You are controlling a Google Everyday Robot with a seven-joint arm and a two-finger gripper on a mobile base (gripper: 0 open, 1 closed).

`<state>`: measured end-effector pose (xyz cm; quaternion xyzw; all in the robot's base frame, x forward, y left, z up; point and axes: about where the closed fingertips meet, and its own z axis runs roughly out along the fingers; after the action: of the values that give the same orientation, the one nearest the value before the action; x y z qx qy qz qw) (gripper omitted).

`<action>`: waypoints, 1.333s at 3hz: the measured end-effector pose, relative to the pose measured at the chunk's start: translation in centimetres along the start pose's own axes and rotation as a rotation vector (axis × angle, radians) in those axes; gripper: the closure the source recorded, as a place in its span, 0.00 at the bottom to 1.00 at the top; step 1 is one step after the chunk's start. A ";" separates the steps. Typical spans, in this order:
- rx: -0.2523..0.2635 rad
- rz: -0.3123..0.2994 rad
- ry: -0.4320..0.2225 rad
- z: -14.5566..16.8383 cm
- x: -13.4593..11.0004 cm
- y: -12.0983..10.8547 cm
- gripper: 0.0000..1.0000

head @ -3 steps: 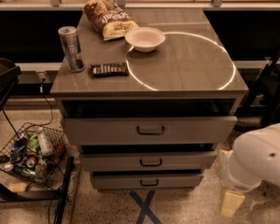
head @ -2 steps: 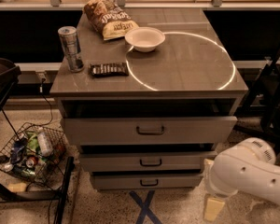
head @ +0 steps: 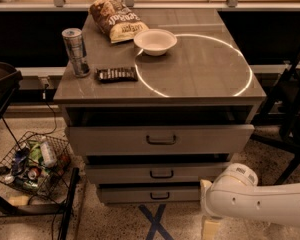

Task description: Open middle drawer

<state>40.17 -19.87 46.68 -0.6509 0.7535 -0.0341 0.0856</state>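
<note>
the grey cabinet fills the middle of the view, with a bright ring of light lying across the right half of its top. the robot's white arm comes in from the lower right, low over the speckled floor. the taller top drawer stands pulled out a little, with a dark gap above it. the middle drawer sits just beneath, its low front set back behind the top one, its dark bar handle at centre and untouched. the lowest drawer is under that. a wire basket of bottles stands on the floor to the left. on the cabinet top lie a chip bag, a white bowl, a tall can and a dark snack bar. the gripper hangs by the cabinet's lower right corner, right of the lowest drawer and apart from every handle; how wide it stands i cannot tell.
</note>
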 end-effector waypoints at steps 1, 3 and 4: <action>-0.015 -0.049 0.014 6.5 -1.9 0.6 0.00; -0.035 -0.036 0.055 9.0 -2.5 -0.2 0.00; -0.062 -0.031 0.116 14.6 -3.5 -1.6 0.00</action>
<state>44.72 -15.73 32.89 -0.6617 0.7478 -0.0496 0.0212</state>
